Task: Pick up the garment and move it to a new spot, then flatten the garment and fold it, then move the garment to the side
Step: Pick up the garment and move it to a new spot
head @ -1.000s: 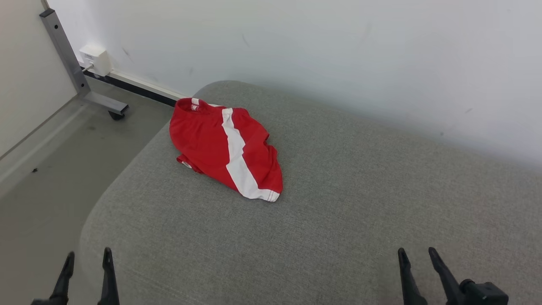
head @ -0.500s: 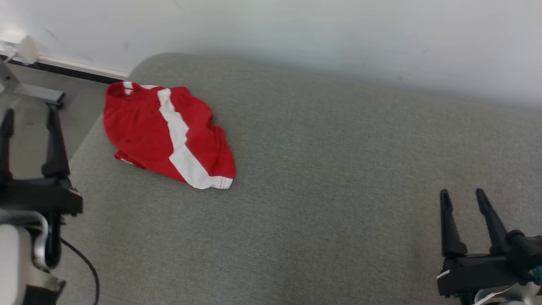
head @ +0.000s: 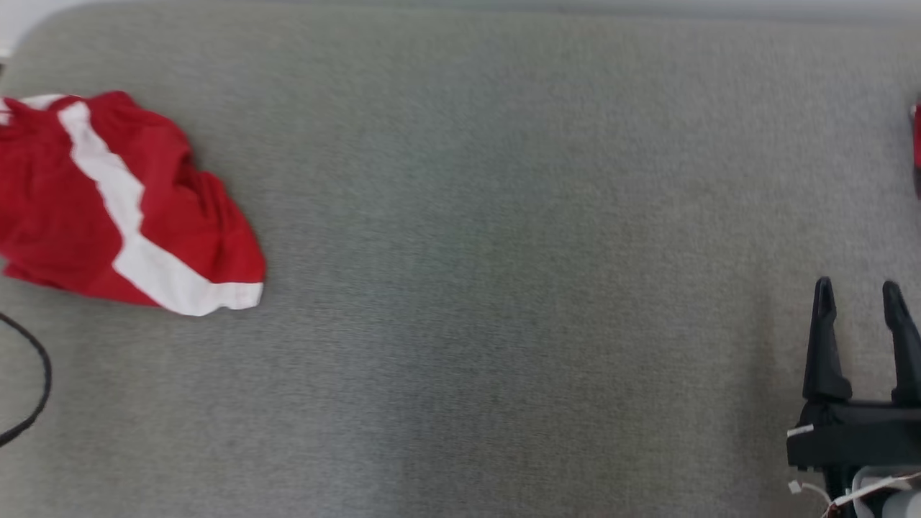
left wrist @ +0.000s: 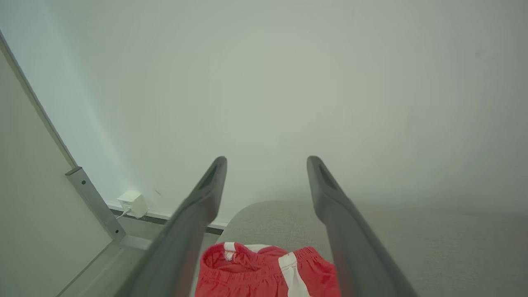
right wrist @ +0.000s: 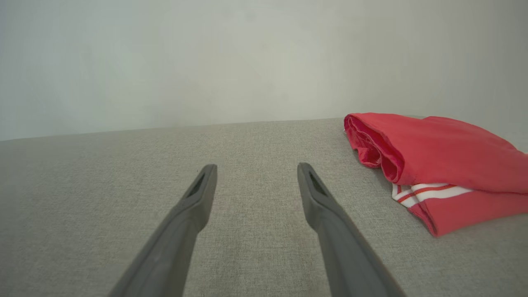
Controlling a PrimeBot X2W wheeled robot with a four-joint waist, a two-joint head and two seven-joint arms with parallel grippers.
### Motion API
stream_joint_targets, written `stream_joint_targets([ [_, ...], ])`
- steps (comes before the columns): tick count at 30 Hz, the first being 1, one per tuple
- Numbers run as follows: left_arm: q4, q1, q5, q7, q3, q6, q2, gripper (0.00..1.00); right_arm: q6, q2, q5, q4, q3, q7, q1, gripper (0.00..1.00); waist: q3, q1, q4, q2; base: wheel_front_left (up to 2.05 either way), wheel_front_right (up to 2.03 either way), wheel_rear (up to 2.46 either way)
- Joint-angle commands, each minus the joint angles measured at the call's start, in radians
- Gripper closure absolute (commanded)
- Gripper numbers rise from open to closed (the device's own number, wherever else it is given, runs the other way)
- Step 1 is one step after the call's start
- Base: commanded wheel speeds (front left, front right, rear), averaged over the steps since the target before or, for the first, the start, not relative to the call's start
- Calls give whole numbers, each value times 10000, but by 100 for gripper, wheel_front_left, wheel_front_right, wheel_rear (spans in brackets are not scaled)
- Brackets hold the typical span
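On the cushion [head: 504, 288], garment [head: 43, 208] and folded red cloth [right wrist: 437, 156] lie apart.

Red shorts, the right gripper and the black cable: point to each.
red shorts [head: 124, 208], head view, on the white stripe.
right gripper [head: 858, 286], head view, between its fingertips.
black cable [head: 47, 374], head view, on its bend.

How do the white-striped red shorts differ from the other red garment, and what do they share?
The red shorts lie loose and rumpled; the other red garment is folded into a tidy stack. The red shorts carry one broad white stripe; the other red garment shows thin white-and-red banding at one edge. Both are red and rest on the grey fabric surface.
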State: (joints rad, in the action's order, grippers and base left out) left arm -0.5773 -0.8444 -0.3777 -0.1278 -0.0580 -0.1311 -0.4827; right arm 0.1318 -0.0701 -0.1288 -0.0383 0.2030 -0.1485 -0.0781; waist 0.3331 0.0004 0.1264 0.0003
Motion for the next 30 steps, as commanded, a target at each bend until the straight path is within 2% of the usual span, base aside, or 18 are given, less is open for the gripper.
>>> stream_joint_targets([
  [1,-209,-141,-112,65,57,17,-122,0,-25,44,66,-114,11,24,-187,0,1071,-4,-983,-3,0,0,0],
  [4,-1176,-504,-407,345,304,16,-370,0,-25,75,145,-324,51,116,-411,0,1348,-4,-1097,-3,0,0,0],
  [7,-1701,-581,-628,496,412,16,-429,0,-25,91,180,-365,34,150,-493,0,1428,-4,-1148,-3,0,0,0],
  [12,-2870,-607,-1151,1319,952,15,-520,0,-25,111,246,-337,-6,191,-604,0,1486,-4,-1236,-3,0,0,0],
  [19,-3840,-421,-2148,2523,1787,15,-655,0,-25,38,325,-292,-87,218,-815,0,1396,-4,-1411,-3,0,0,0],
  [23,-4218,-231,-2605,2836,2086,15,-681,0,-25,-20,310,-268,-155,255,-874,0,1307,-4,-1516,-3,0,0,0],
  [24,-4316,-206,-2718,2881,2150,15,-661,28,-25,-17,316,-267,-172,259,-882,0,1270,-4,-1527,-3,0,0,0],
  [25,-4386,-204,-2715,2898,2235,14,-694,91,-25,-12,335,-267,-190,262,-871,0,1229,-4,-1536,-3,0,0,0],
  [26,-4410,-224,-2701,2732,2302,14,-747,100,-25,-3,350,-253,-190,258,-846,0,1175,-4,-1533,-3,0,0,0],
  [30,-4434,-527,-2500,1822,2474,17,-1047,100,-25,35,267,-104,-252,121,-750,0,811,-4,-1471,-3,0,0,0],
])
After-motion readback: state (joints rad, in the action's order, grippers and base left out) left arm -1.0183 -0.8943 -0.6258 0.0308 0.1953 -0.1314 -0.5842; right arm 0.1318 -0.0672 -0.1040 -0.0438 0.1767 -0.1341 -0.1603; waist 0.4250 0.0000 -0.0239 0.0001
